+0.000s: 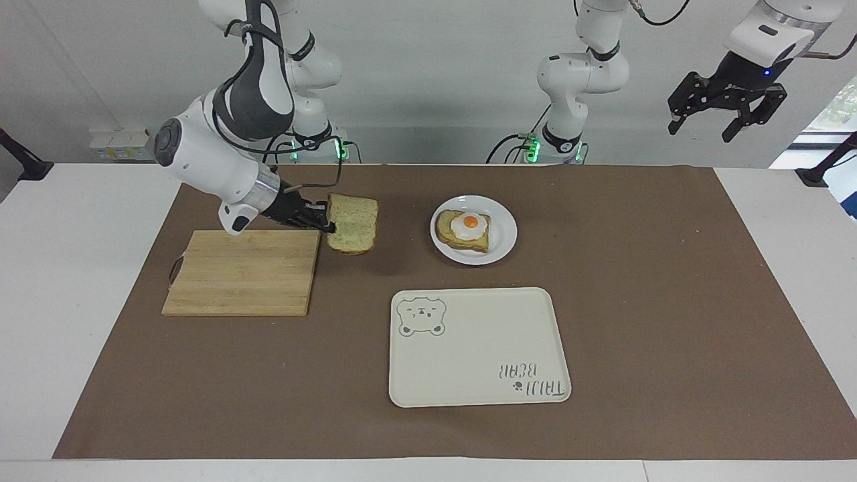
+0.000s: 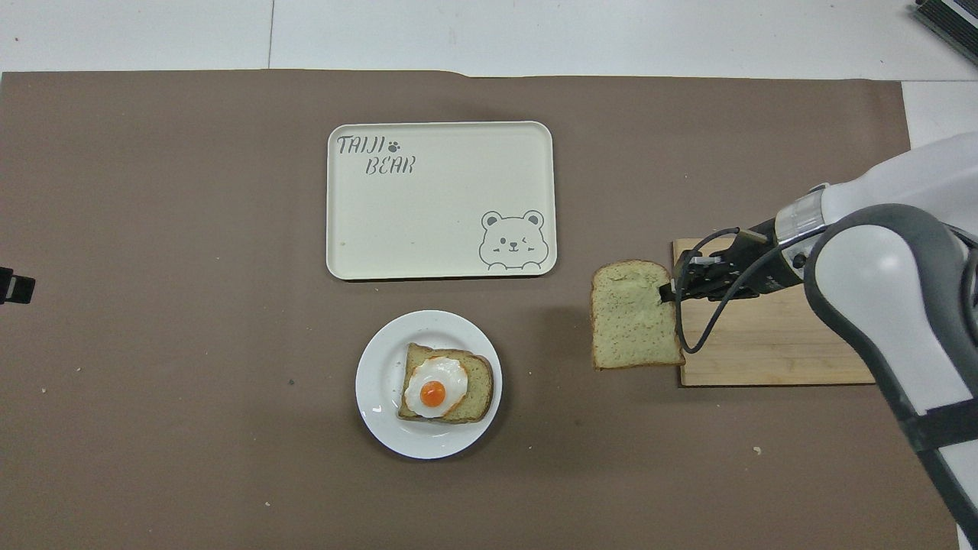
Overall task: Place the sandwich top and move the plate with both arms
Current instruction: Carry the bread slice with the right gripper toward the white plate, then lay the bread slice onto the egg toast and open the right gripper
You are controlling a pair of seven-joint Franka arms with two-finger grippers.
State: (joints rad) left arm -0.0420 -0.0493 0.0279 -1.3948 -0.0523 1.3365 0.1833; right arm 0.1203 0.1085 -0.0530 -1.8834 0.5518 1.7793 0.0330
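Note:
My right gripper (image 1: 328, 226) is shut on the edge of the sandwich top (image 1: 353, 224), a pale speckled bread slice with a brown crust. It holds the slice in the air over the brown mat, between the cutting board and the plate; both also show in the overhead view, the gripper (image 2: 666, 292) and the slice (image 2: 633, 325). The small white plate (image 1: 503, 246) carries a darker toast with a fried egg (image 1: 463, 229), also in the overhead view (image 2: 443, 386). My left gripper (image 1: 726, 110) waits open, high over the left arm's end of the table.
A wooden cutting board (image 1: 244, 271) lies bare toward the right arm's end of the table. A cream tray with a bear drawing (image 1: 475, 348) lies farther from the robots than the plate. A brown mat (image 1: 669, 301) covers the table.

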